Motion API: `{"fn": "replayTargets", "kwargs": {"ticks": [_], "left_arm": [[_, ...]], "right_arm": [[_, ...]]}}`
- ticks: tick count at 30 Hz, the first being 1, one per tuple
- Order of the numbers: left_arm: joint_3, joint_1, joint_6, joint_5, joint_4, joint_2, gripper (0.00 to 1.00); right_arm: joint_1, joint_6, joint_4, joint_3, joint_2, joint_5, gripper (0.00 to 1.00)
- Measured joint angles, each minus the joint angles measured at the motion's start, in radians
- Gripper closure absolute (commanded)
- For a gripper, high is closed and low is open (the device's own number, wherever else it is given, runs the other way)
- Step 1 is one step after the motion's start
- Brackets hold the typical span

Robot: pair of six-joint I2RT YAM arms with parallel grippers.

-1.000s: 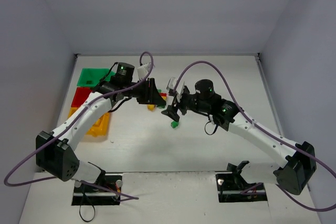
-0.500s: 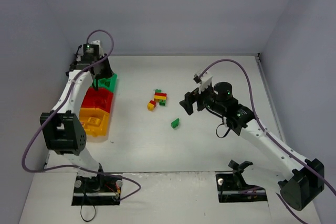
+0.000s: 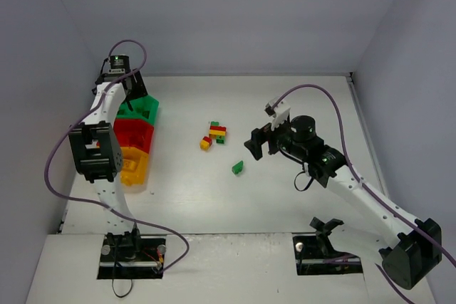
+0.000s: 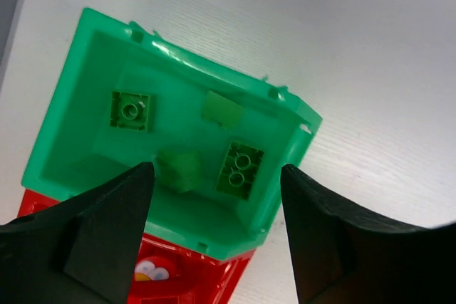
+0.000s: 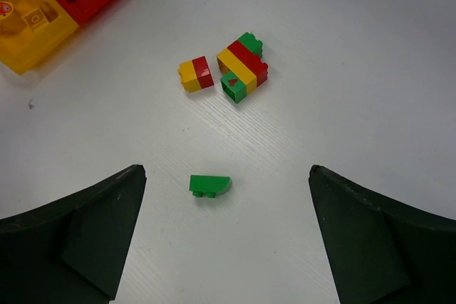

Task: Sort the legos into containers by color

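My left gripper (image 3: 130, 95) hangs open over the green container (image 3: 144, 111), which holds several green legos (image 4: 241, 169) on its floor (image 4: 85, 154). Nothing sits between its fingers (image 4: 107, 233). The red container (image 3: 132, 133) and the yellow container (image 3: 132, 166) stand in a row below it. My right gripper (image 5: 226, 169) is open above the table, a lone green curved lego (image 5: 210, 184) lying under the gap. Further off lie a red, yellow and green stack (image 5: 242, 69) and a small yellow-and-red pair (image 5: 195, 74).
The three bins line the table's left side, near the left wall. The red bin (image 4: 192, 275) holds a red piece with cartoon eyes (image 4: 151, 273). The loose bricks (image 3: 216, 133) lie mid-table, with the lone green one (image 3: 238, 167) nearer my right gripper (image 3: 254, 144).
My left arm swung from the mid-table pile to the green bin, and its jaws have opened there. The right gripper drew back to the right and opened wider.
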Motion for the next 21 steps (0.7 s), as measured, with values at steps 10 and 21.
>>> {"fn": "replayTargets", "kwargs": {"ticks": [10, 21], "left_arm": [[-0.396, -0.294, 0.016, 0.174, 0.059, -0.366, 0.35], [-0.583, -0.848, 0.053, 0.261, 0.149, -0.434, 0.34]], "right_arm": [[-0.094, 0.009, -0.023, -0.002, 0.015, 0.066, 0.06], [-0.232, 0.186, -0.066, -0.094, 0.036, 0.107, 0.06]]}}
